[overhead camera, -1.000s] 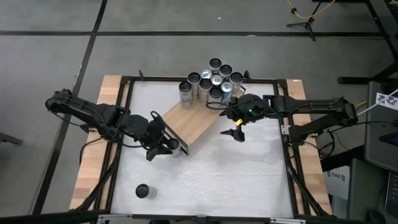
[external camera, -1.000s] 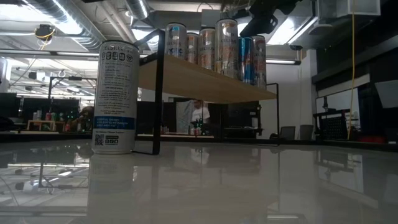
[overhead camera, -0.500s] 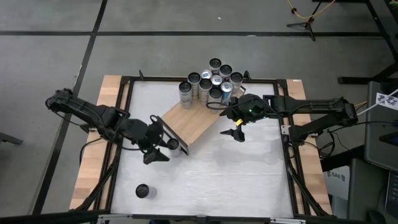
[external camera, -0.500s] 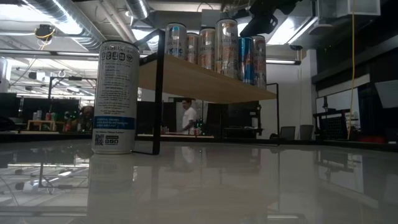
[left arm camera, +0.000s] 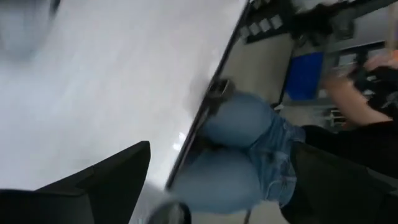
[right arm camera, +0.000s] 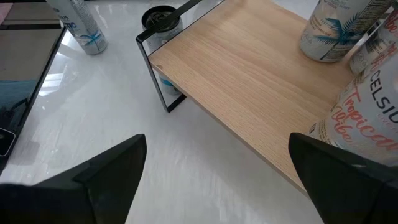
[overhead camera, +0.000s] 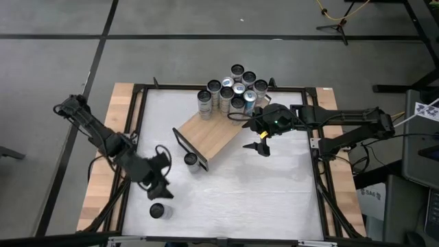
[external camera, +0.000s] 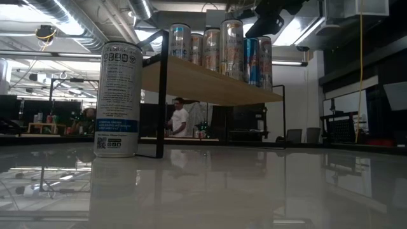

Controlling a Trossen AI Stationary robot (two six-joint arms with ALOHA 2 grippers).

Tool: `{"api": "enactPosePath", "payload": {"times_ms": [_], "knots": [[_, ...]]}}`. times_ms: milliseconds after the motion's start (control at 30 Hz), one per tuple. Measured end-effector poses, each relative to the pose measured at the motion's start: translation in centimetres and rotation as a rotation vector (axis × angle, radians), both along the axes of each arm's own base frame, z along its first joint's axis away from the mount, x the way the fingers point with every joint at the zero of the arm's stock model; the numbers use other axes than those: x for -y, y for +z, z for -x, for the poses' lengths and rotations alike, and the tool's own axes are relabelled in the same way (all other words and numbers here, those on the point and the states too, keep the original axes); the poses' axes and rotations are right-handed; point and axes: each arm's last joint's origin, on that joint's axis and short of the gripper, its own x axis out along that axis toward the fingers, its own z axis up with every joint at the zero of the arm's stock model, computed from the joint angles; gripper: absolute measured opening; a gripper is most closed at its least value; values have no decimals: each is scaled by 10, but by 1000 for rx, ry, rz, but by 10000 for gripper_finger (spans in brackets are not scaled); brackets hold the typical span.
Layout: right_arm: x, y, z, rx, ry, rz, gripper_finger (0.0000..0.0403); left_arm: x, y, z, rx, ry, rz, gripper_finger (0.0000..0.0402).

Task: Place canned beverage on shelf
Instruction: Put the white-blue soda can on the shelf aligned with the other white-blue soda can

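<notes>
The shelf (overhead camera: 212, 134) is a light-brown board on black frame ends, lying slantwise mid-table. Several cans (overhead camera: 233, 89) stand on its far end. One can (overhead camera: 191, 160) stands on its base on the table against the shelf's near frame end (external camera: 161, 95); the low view shows it (external camera: 118, 98) upright. Another can (overhead camera: 157, 210) stands on the table near the left front. My left gripper (overhead camera: 163, 180) hangs open between these two cans, touching neither. My right gripper (overhead camera: 252, 136) hovers open over the shelf's right edge.
The black table frame (overhead camera: 137, 137) runs along the table's edges. White tabletop (overhead camera: 260, 199) lies open to the near right. A person in jeans (left arm camera: 242, 149) stands just past the table edge in the left wrist view. Another person (external camera: 180, 121) shows far behind.
My left gripper has opened and let go of the can by the shelf's near end. It has then swung away toward the table's near left corner, turning as it went, and now hangs close to the other can. The released can stays upright where it was.
</notes>
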Motion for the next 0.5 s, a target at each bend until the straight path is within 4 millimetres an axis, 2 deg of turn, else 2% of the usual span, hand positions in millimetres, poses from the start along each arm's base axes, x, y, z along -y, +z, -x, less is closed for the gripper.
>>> {"api": "enactPosePath", "payload": {"times_ms": [233,500], "knots": [[0,0,0,0,0,0,388,30,-21,16,-261,53,79,383],[0,0,0,0,0,0,388,55,-37,22,-389,98,105,383]]}}
